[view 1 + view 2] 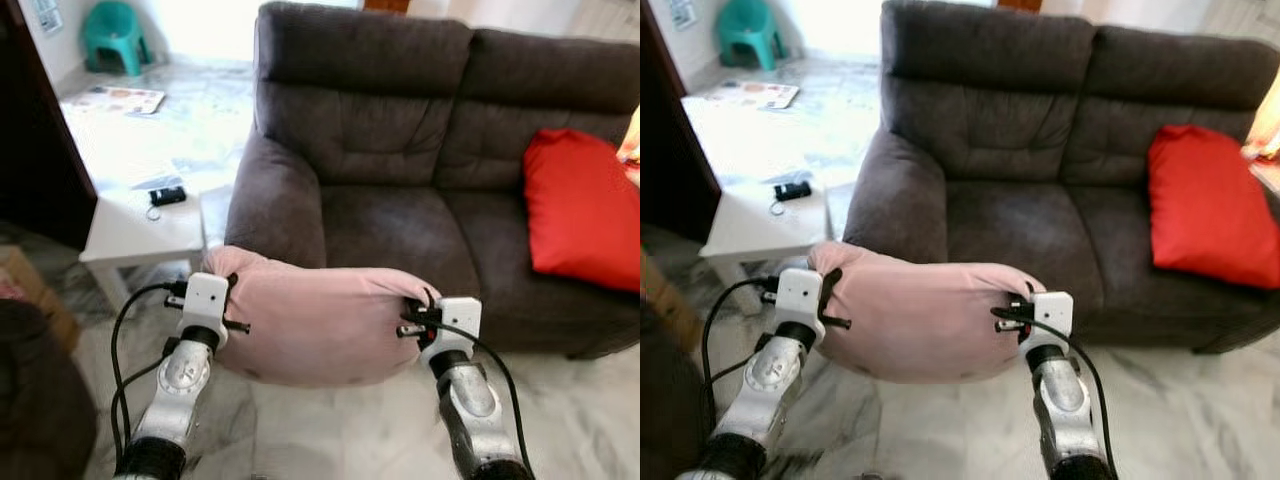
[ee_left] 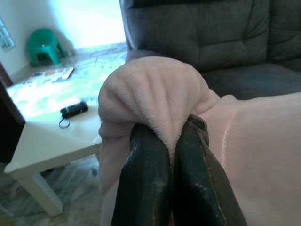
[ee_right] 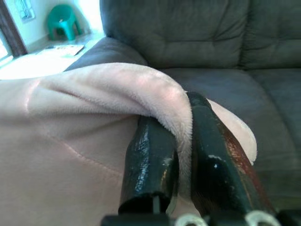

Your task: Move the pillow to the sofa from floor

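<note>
At the far left, a white desk carrying a small black item is seen. In front of the grey sofa, the pink pillow is held off the floor, its left end pinched in the clenched left gripper and its right end in the clenched right gripper. A red cushion is propped on the sofa's right.

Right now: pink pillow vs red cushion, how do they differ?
Colour: the pink pillow is pale pink, the red cushion bright red. Support: the pink pillow hangs in the air before the sofa, pinched at its ends by the left gripper and right gripper; the red cushion leans on the sofa's seat and backrest. Shape: the pink pillow sags and bunches; the red cushion keeps its form. Both are soft.
</note>
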Robot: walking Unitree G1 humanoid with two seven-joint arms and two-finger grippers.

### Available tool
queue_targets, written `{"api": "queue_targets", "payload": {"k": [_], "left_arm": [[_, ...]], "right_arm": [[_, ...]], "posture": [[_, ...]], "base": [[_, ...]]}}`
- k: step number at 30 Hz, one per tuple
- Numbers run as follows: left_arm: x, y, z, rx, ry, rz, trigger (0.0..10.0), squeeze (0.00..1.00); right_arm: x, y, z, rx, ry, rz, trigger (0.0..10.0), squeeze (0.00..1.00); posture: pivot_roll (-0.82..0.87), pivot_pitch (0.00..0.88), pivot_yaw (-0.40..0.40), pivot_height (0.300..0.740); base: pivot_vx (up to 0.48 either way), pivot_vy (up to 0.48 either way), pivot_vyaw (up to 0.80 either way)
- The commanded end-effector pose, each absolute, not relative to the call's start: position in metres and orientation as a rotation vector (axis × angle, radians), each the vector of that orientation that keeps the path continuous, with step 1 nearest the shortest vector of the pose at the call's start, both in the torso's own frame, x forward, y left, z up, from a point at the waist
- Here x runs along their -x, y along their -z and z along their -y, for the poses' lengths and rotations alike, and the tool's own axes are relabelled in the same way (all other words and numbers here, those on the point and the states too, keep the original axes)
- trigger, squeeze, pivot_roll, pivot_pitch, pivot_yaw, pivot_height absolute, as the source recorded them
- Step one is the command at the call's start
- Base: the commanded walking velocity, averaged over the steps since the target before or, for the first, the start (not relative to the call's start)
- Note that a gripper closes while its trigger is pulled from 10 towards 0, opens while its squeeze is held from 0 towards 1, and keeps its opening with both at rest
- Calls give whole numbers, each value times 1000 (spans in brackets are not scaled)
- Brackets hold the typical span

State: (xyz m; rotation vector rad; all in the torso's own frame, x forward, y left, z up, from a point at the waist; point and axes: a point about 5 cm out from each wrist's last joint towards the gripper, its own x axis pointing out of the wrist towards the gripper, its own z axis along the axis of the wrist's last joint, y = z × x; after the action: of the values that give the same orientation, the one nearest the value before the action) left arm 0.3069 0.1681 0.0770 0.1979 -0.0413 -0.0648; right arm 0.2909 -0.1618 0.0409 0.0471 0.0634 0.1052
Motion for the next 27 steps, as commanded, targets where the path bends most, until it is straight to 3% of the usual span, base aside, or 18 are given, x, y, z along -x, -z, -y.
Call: {"api": "queue_targets", "payload": {"k": [1,15,21,27], "left_arm": [[-313,-93,-181,-202,2,98,10000,0],[-314,-96,-181,-203,-5,105,10000,0],[-314,-100,-181,-201,-12,123,10000,0],[-317,-108,-181,-198,-17,149,10000,0]], "right_arm": [[-299,-61,188,-70,15,31,10000,0],[-301,-66,182,-48,-33,52,10000,0],[-303,-71,177,-44,-64,71,10000,0],[-307,-79,176,-54,-68,94,10000,0]], "posture": [[96,0,-86,740],[96,0,-85,740],[102,0,-92,740],[105,0,-97,740]], "base": [[315,0,0],[321,0,0],[323,0,757],[322,0,0]]}}
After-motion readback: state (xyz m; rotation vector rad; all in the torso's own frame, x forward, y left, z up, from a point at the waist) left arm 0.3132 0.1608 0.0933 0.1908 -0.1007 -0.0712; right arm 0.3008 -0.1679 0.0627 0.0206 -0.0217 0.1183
